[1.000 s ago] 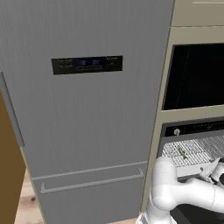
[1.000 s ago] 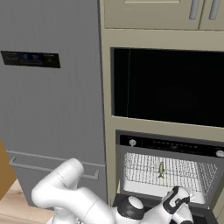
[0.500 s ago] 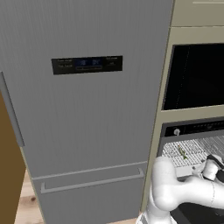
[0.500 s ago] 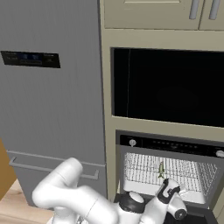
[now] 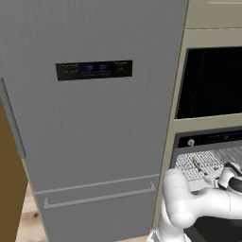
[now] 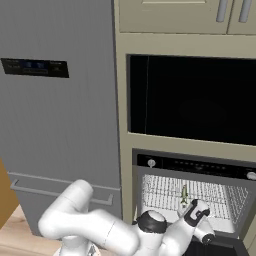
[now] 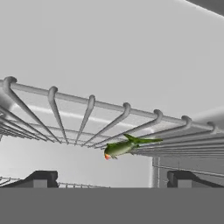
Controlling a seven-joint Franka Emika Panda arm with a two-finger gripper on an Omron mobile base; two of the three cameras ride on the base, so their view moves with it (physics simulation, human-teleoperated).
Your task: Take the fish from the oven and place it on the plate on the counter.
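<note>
The oven (image 6: 200,165) stands open, with its silvery wire rack (image 6: 165,192) exposed. On that rack lies the fish (image 6: 184,193), small and greenish-yellow; the left base view shows the fish (image 5: 196,165) too. My gripper (image 6: 192,206) hovers at the front of the oven opening, just below and in front of the fish, not touching it. In the hand view the fish (image 7: 120,148) rests on the rack (image 7: 87,109) straight ahead, centred above my open gripper (image 7: 112,179), whose fingertips (image 7: 41,178) hold nothing. The plate and the counter are out of view.
A tall grey fridge (image 5: 94,118) fills the left side, with its drawer handle (image 5: 99,196) low down. A black-windowed unit (image 6: 192,100) sits above the oven in beige cabinetry. My white arm (image 6: 95,227) curls low in front of the oven.
My hand has risen and moved a little left, closer to the rack and the fish. The jaws stay wide; the fish has not moved.
</note>
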